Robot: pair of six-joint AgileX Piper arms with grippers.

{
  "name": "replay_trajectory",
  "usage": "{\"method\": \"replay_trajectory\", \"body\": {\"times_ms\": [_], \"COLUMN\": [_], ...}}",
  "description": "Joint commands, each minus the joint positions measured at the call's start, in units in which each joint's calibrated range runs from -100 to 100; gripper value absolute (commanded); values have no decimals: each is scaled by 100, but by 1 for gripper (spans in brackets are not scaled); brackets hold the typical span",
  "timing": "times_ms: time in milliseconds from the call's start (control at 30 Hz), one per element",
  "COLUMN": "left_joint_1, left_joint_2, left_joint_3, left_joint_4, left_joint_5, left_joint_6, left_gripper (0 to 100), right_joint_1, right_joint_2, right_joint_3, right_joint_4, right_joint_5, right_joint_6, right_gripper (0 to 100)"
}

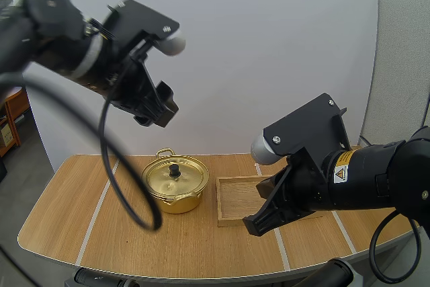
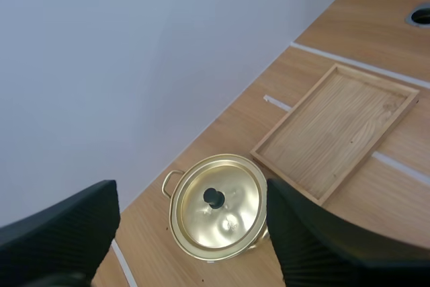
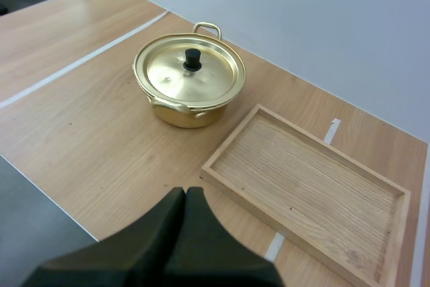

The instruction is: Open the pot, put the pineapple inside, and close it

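A gold pot [image 1: 175,185] stands left of the table's middle, its lid [image 3: 189,70] on, a black knob [image 2: 213,197] at the lid's centre. My left gripper [image 1: 160,113] hangs high above the pot, open; its two black fingers [image 2: 64,233] stand wide apart, and the pot lies far below between them. My right gripper [image 1: 256,225] is well above the front edge of the wooden tray [image 1: 242,199]. It is shut on nothing, the fingers [image 3: 183,223] lying together as one dark wedge pointing toward the pot.
The shallow wooden tray [image 3: 312,189] lies just right of the pot [image 3: 188,92]. White tape lines [image 3: 74,65] cross the wooden table. A white wall rises behind the table's far edge.
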Motion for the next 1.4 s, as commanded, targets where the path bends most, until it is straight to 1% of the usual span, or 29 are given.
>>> {"method": "replay_trajectory", "body": {"times_ms": [0,167,400,433,500,567,600,633,700,733,767,800,933,1067,1200,1300,1333,1367], "left_joint_1": [-15,-15,-15,-15,-15,-15,-15,-15,-15,-15,-15,-15,-15,-15,-15,-15,-15,-15], "left_joint_2": [-1207,-1979,-2632,-2720,-2915,-3058,-3170,-3250,-3436,-3491,-3606,-3707,-4140,-4690,-4858,-4858,-4858,-4858], "left_joint_3": [-44,-44,54,133,335,554,718,828,1101,1182,1347,1482,1881,2412,2773,2902,2996,3068], "left_joint_4": [-42,-42,28,49,109,148,148,148,148,148,148,148,148,219,617,928,1111,1291], "left_joint_5": [81,81,81,81,81,81,81,81,81,81,81,81,81,-26,-886,-1540,-2056,-2308], "left_joint_6": [-346,-721,-1121,-1154,-1259,-1360,-1373,-1373,-1373,-1373,-1373,-1373,-1418,-1689,-2105,-2631,-2888,-3064], "left_gripper": [100,100,100,99,81,68,57,49,27,20,5,0,0,0,0,0,0,0], "right_joint_1": [-160,-386,-702,-756,-833,-917,-962,-1004,-1051,-1060,-1060,-1066,-1076,-1076,-1076,-1076,-1076,-1076], "right_joint_2": [-49,-49,-64,-133,-310,-554,-703,-854,-1176,-1270,-1290,-1290,-1290,-1290,-1290,-1290,-1290,-1290], "right_joint_3": [23,23,23,23,23,23,23,23,23,23,23,-17,-21,-21,-7,95,170,269], "right_joint_4": [-266,-211,-97,-58,-48,-48,-48,-48,-7,-10,5,49,89,117,117,117,144,144], "right_joint_5": [188,188,138,80,-62,-157,-175,-190,-250,-274,-274,-214,-172,-424,-1085,-1890,-2188,-2496], "right_joint_6": [-39,-39,-39,-39,-39,-39,-39,-39,-39,-39,-39,-39,-18,-18,-5,-5,-5,-5], "right_gripper": [0,0,0,0,0,0,0,0,0,0,0,0,0,0,0,0,0,0]}}
